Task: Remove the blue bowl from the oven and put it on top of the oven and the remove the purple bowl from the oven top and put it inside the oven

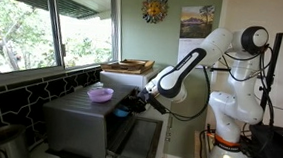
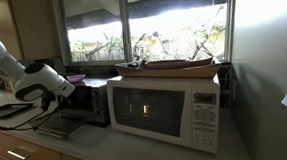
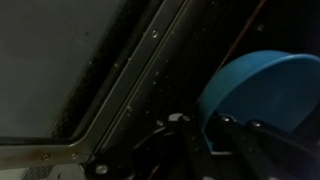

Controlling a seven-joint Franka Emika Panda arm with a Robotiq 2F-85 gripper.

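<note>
The dark-grey oven [image 1: 78, 120] stands on the counter with its front door [image 1: 137, 139] dropped open; it also shows in an exterior view [image 2: 90, 105]. The purple bowl [image 1: 100, 94] sits on the oven's flat top. My gripper [image 1: 132, 104] is at the oven's open front, just above the door. In the wrist view my gripper [image 3: 200, 125] has its fingers on either side of the rim of the blue bowl [image 3: 265, 85] and is closing on it. The blue bowl shows as a small blue patch under the gripper [image 1: 122, 112].
A white microwave [image 2: 170, 108] stands beside the oven with a wooden tray [image 2: 173, 63] on top. Windows [image 1: 45, 22] run behind the counter. The robot's white base [image 1: 235, 106] stands at the far side. Wooden drawers [image 2: 18, 158] lie below the counter.
</note>
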